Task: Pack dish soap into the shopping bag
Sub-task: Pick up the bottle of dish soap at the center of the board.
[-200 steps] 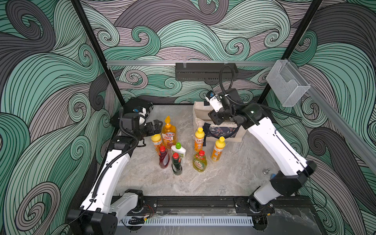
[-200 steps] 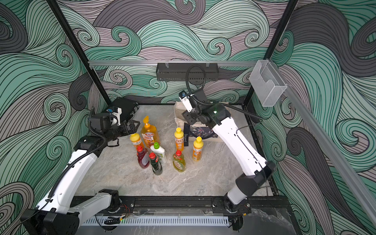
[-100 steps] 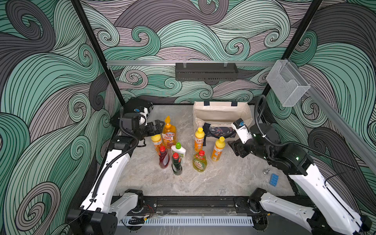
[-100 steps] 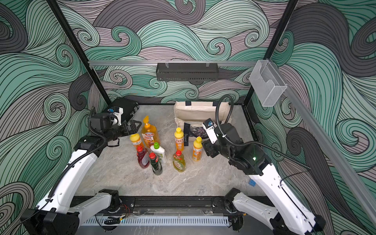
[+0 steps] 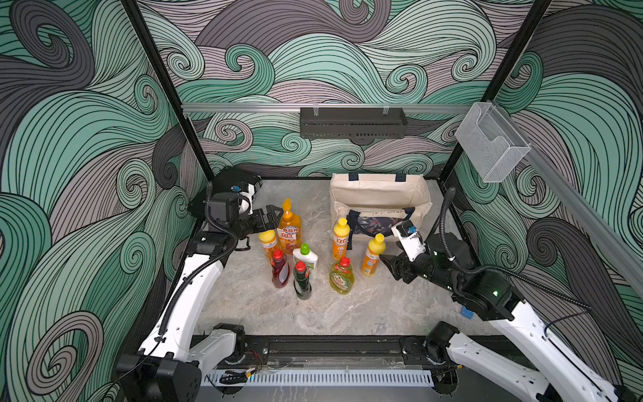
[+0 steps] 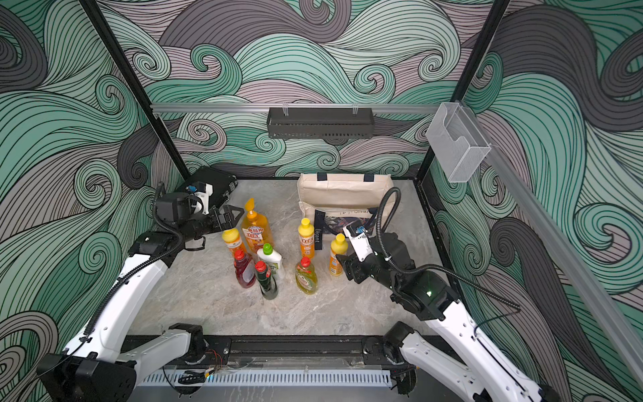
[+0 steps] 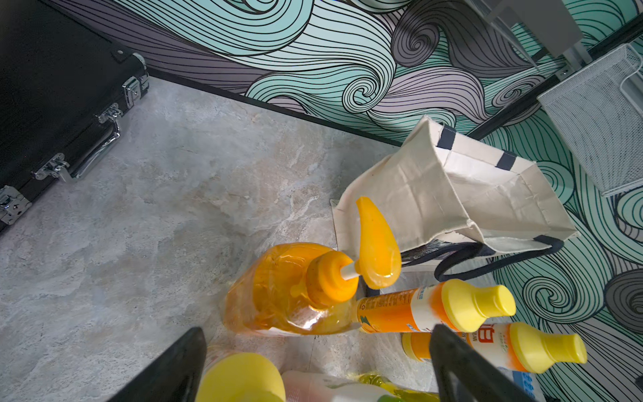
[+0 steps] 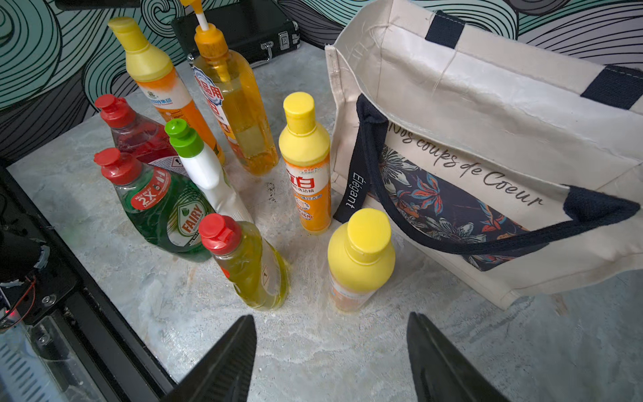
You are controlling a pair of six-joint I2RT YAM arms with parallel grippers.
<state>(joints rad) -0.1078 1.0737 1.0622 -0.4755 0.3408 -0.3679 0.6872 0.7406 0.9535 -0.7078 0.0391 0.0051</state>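
The cream shopping bag (image 5: 379,195) stands open at the back right, its floral panel (image 8: 438,205) facing the front. Several dish soap bottles stand upright before it: an amber pump bottle (image 5: 289,229), three orange yellow-capped ones (image 5: 268,242) (image 5: 341,236) (image 5: 372,257), a red one (image 5: 280,269), a dark-green one (image 5: 302,280), a white green-capped one (image 5: 306,257) and a yellow red-capped one (image 5: 341,278). My left gripper (image 7: 315,339) hangs open over the leftmost yellow cap (image 7: 240,377). My right gripper (image 8: 330,316) is open and empty, well above the table, just short of the nearest yellow-capped bottle (image 8: 360,250).
A black hard case (image 5: 236,181) lies in the back left corner behind the left arm. A black shelf (image 5: 351,121) and a clear mesh holder (image 5: 490,146) hang on the walls. A small blue item (image 5: 466,313) lies by the right arm. The black front rail (image 5: 330,348) edges the table.
My right arm has swung from above the bag's mouth down to the front right, facing the bottles, and its jaws have widened. The left arm has not moved.
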